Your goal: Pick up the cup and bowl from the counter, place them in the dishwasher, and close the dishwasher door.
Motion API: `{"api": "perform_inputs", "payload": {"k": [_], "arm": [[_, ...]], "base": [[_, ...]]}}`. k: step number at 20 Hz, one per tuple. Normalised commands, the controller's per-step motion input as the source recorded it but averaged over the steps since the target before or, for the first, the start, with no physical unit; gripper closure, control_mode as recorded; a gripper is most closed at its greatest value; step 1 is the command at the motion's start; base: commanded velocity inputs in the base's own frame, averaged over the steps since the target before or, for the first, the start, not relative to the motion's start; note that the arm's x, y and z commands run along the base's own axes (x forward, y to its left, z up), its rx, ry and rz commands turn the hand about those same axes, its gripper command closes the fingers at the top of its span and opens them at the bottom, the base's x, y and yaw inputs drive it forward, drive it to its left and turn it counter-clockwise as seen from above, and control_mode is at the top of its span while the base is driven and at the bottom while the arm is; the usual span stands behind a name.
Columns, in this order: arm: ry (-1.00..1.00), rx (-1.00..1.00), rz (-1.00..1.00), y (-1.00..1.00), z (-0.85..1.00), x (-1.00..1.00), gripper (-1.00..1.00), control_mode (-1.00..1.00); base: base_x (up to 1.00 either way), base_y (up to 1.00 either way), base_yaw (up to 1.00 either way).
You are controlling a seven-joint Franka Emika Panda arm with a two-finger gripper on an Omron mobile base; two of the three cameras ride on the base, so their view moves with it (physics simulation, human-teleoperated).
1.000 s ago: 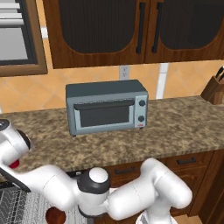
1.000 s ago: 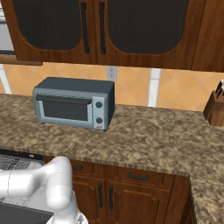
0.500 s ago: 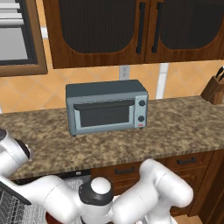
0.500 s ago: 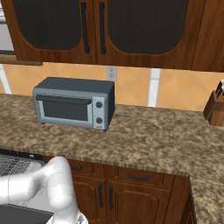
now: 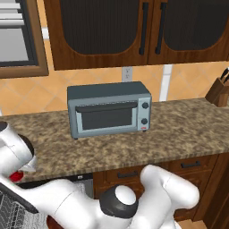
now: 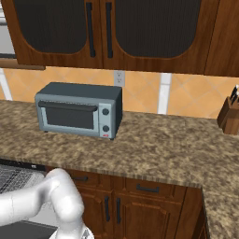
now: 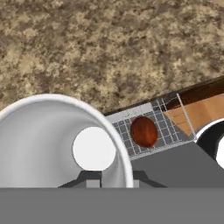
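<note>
My claw (image 7: 111,181) grips the cup (image 7: 57,144), whose white mouth hides my fingertips; beyond, the bowl (image 7: 144,131) sits in the dishwasher rack (image 7: 164,131).

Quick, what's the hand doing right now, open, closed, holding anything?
Hand: closed on the rim of the small red tapered plastic cup with white inside.

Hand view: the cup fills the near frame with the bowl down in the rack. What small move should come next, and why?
Probably lower the cup into the rack. Its white rim and inside sit right at the gripper, whose fingers look closed on the rim, and the bowl already lies in the dishwasher rack, so the cup is what remains.
</note>
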Motion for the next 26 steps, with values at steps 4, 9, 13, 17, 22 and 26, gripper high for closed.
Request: {"api": "perform_inputs", "payload": {"k": [4,9,13,17,22,26], "arm": [[-0.01,0.05,0.08,-0.62,-0.18,-1.0,1.0,-1.0],[-0.09,0.0,0.28,-0.49,-0.51,-1.0,1.0,-1.0],[-0.19,0.09,0.32,-0.15,-0.73,-1.0,1.0,-1.0],[-0.04,0.15,0.34,-0.17,-0.98,-0.74,1.0,-1.0],[-0.01,0.03,0.15,-0.13,-0.9,0.37,1.0,-1.0],[0.0,-0.01,0.02,0.07,-0.9,0.9,1.0,-1.0]], "base": [[0.0,0.0,0.0],[0.0,0.0,0.0],[0.0,0.0,0.0],[0.0,0.0,0.0],[0.0,0.0,0.0],[0.0,0.0,0.0]]}}
